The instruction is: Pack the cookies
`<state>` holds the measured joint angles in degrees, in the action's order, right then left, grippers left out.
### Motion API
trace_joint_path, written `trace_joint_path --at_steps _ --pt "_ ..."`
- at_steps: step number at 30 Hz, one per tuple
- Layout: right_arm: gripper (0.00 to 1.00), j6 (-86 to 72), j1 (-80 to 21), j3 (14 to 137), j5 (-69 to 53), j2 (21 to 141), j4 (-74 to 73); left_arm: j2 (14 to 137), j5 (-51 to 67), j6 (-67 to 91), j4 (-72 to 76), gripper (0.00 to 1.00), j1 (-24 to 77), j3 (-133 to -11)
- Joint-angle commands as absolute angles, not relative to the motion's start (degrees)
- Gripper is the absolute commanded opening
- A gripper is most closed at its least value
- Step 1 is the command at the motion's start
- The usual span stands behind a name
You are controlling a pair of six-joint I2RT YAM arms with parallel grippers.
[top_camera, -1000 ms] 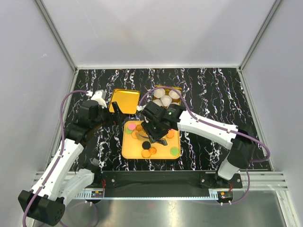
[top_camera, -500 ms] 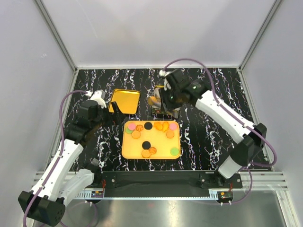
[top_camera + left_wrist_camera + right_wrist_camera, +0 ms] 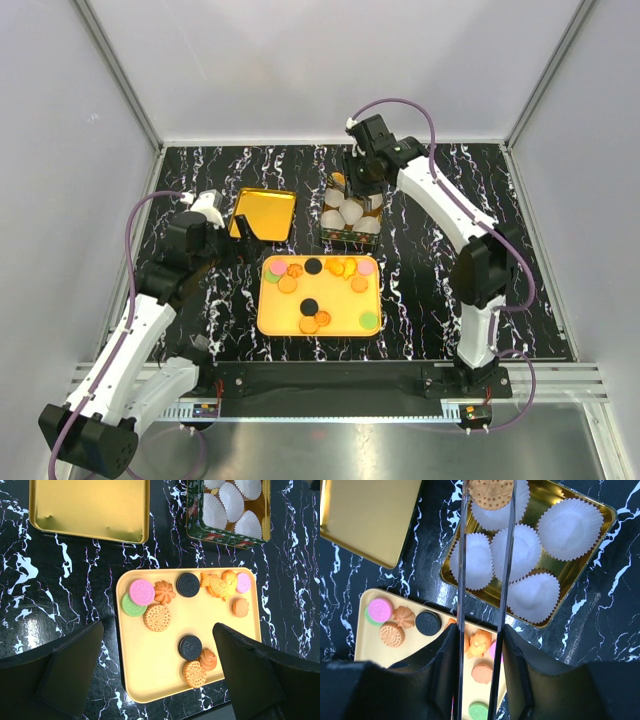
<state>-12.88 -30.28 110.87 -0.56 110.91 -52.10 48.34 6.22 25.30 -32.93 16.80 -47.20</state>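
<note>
**Operator:** What changed?

**Spotter:** Leftward nothing did. Your left gripper (image 3: 157, 630) hasn't budged, fingers spread wide and empty above the yellow tray (image 3: 165, 685). Your right arm has reached farther back, over the cookie tin (image 3: 577, 575).

**Operator:** Where are the cookies (image 3: 157, 617)?

**Spotter:** Most lie on the tray (orange, black, pink, green). Your right gripper (image 3: 489, 486) pinches one round tan biscuit (image 3: 491, 494) by its edges, above a white paper cup (image 3: 522, 502) in the tin.

**Operator:** Handling?

**Spotter:** Light, stiff and crumbly, I'd judge, so squeeze the rim gently. Your right arm is stretched long, its fingers pointing down.
</note>
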Motion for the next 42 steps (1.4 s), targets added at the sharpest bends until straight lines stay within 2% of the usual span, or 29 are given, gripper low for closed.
trace_joint_path --at_steps 1,10,14,28,31,38,42 --pt "0.35 -12.30 -29.79 114.61 0.18 112.23 -50.02 47.29 6.33 24.70 -31.11 0.99 16.52 -47.37" --pt "0.35 -13.09 -29.79 112.15 0.79 115.23 -49.04 46.85 6.24 24.79 -30.94 0.99 16.52 -47.20" --pt "0.41 -13.27 -29.79 111.18 0.35 114.70 -48.34 46.76 6.24 24.79 -31.02 0.99 16.52 -47.28" --pt "0.46 -13.71 -29.79 108.28 0.18 114.00 -48.25 46.93 6.33 24.87 -30.94 0.99 16.44 -47.20" --pt "0.54 -13.62 -29.79 108.54 0.18 113.56 -48.43 47.11 6.59 24.87 -30.85 0.99 16.35 -47.29" --pt "0.57 -13.10 -29.79 110.30 0.18 113.38 -49.04 47.11 6.59 24.96 -30.85 0.99 16.08 -47.29" --pt "0.56 -13.01 -29.71 111.18 0.18 111.89 -50.45 47.37 6.59 24.96 -30.76 0.99 16.00 -47.29"
